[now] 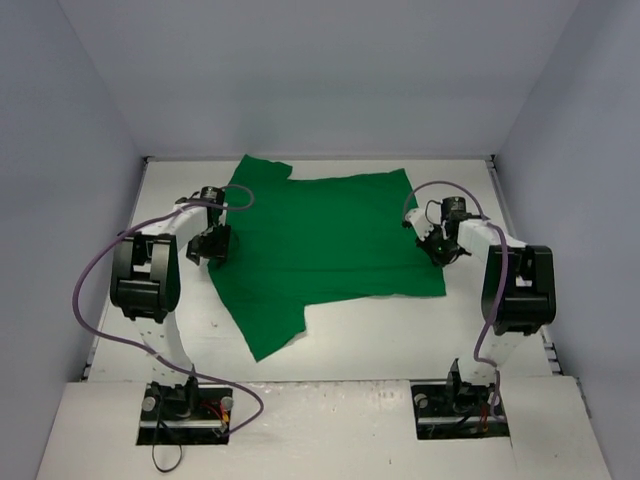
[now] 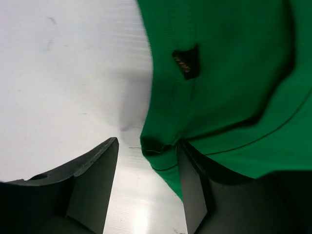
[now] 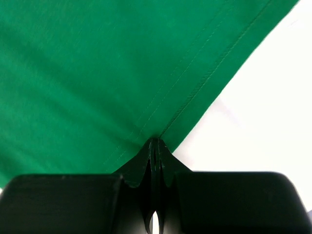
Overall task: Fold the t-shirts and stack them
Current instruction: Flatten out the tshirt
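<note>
The bright-green t-shirt point(image 1: 320, 240) lies spread nearly flat on the white table point(image 1: 400, 330), one sleeve pointing to the front left. My left gripper point(image 1: 212, 243) sits at the shirt's left edge. In the left wrist view it point(image 2: 147, 144) is open, and a folded edge of the t-shirt point(image 2: 229, 73) with a small black label point(image 2: 186, 62) lies between the fingers, against the right one. My right gripper point(image 1: 440, 250) is at the shirt's right edge. In the right wrist view it point(image 3: 155, 141) is shut, pinching the stitched hem of the t-shirt point(image 3: 97, 73).
Pale walls point(image 1: 60, 150) close in the table on the left, back and right. Purple-grey cables point(image 1: 95, 290) loop off both arms. Bare white table shows in front of the shirt and along its left side point(image 2: 63, 87).
</note>
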You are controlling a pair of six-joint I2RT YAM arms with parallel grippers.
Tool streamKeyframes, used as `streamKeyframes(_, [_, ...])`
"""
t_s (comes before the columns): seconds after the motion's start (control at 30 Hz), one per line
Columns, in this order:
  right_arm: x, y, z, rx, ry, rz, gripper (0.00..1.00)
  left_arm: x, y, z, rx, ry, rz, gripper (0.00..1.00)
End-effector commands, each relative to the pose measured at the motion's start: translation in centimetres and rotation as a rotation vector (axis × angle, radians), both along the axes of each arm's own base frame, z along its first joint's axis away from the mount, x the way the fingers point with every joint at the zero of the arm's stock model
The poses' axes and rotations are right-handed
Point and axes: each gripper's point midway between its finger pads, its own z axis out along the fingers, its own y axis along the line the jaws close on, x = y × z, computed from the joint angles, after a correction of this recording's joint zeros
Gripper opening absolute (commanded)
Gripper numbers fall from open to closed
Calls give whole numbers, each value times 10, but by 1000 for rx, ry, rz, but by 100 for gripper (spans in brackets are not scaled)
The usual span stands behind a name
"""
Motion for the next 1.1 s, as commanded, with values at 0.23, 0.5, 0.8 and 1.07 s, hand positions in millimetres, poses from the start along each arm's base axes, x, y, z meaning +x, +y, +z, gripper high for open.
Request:
streamKeyframes(0.23, [-35, 26, 60, 48, -82, 85, 32, 8, -51, 74, -320, -265, -205, 81])
streamKeyframes(0.5, [-22, 64, 141, 140, -297, 217, 45, -67, -133, 173, -525, -522, -956, 84])
streamKeyframes(0.8, [-109, 59, 91, 28, -306, 705, 33, -183, -139, 112, -385, -333, -1620, 73])
streamKeyframes(1.07, [-137, 66, 59, 16, -346, 900, 36, -230, -137, 63, -298, -212, -2072, 68])
